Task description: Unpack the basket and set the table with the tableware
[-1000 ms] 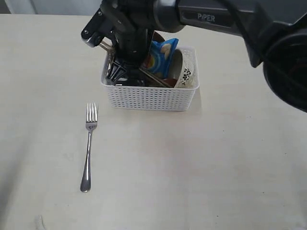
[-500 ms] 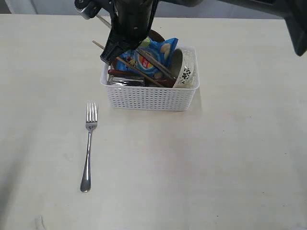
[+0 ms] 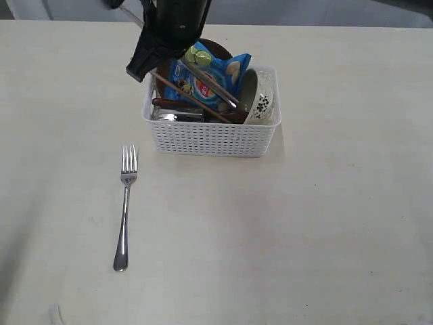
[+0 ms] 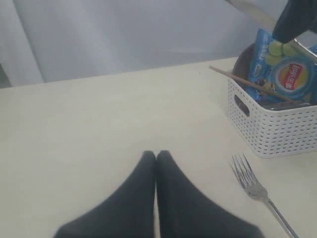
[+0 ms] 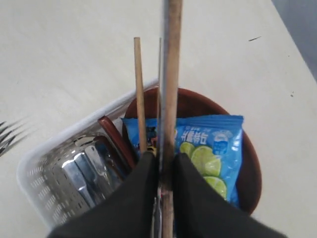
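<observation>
My right gripper (image 3: 140, 66) (image 5: 166, 156) hangs over the left end of the white basket (image 3: 210, 139), shut on the steel knife (image 3: 218, 89) (image 5: 171, 74). The knife slants down across the basket's contents. A wooden chopstick (image 3: 193, 100) (image 5: 139, 94) lies just beside the fingers, outside them. The basket also holds a steel cup (image 3: 177, 116), a reddish-brown spoon (image 3: 177, 103), an off-white bowl (image 3: 261, 101) and a brown plate (image 5: 247, 163). A fork (image 3: 124, 203) (image 4: 250, 181) lies on the table (image 3: 325, 223). My left gripper (image 4: 156, 154) is shut and empty above the table, left of the fork.
A blue chips bag (image 3: 211, 76) (image 5: 213, 148) stands in the basket against the plate, right under the held knife. The basket (image 4: 277, 129) sits at the table's far middle. A pale wall or curtain (image 4: 124, 34) backs the table edge.
My right gripper has risen out of the basket and shifted left, drawing the knife up with it. A chopstick was tilted up along the way. The fork has stayed put.
</observation>
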Controlling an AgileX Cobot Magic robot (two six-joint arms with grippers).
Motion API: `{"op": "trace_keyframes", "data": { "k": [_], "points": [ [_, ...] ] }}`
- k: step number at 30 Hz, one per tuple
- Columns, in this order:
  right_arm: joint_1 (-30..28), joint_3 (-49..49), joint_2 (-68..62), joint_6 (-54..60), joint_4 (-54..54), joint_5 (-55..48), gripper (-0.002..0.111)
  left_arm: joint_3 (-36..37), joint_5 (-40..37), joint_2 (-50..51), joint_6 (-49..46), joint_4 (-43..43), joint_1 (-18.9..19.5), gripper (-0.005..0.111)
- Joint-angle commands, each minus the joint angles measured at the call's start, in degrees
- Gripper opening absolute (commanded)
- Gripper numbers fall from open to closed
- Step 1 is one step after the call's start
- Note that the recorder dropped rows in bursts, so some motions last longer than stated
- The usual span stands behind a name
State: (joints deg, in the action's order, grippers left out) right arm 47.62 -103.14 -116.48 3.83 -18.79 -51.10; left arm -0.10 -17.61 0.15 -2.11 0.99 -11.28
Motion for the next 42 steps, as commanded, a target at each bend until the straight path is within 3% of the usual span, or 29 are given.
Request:
{"op": "trace_keyframes", "data": {
  "k": [1,19,28,32,37,42],
  "points": [
    [-0.1,-0.1,3.6,0.5,-0.6,0.1,0.0,0.1,0.5,-0.2,0.2,0.3,0.0,0.0],
    [-0.1,-0.1,4.9,2.1,29.2,-9.1,0.0,0.1,0.5,-0.2,0.2,0.3,0.0,0.0],
    [0.0,2.3,-0.3,5.7,38.2,-13.8,0.0,0.1,0.5,-0.2,0.2,0.3,0.0,0.0],
    [0.5,5.4,-0.5,6.6,35.4,-15.6,0.0,0.1,0.5,-0.2,0.2,0.3,0.0,0.0],
    [0.4,6.5,-0.9,6.7,20.6,-18.9,0.0,0.1,0.5,-0.2,0.2,0.3,0.0,0.0],
    [0.4,6.5,-4.9,17.4,18.3,-18.9,0.0,0.1,0.5,-0.2,0.2,0.3,0.0,0.0]
  ]
}}
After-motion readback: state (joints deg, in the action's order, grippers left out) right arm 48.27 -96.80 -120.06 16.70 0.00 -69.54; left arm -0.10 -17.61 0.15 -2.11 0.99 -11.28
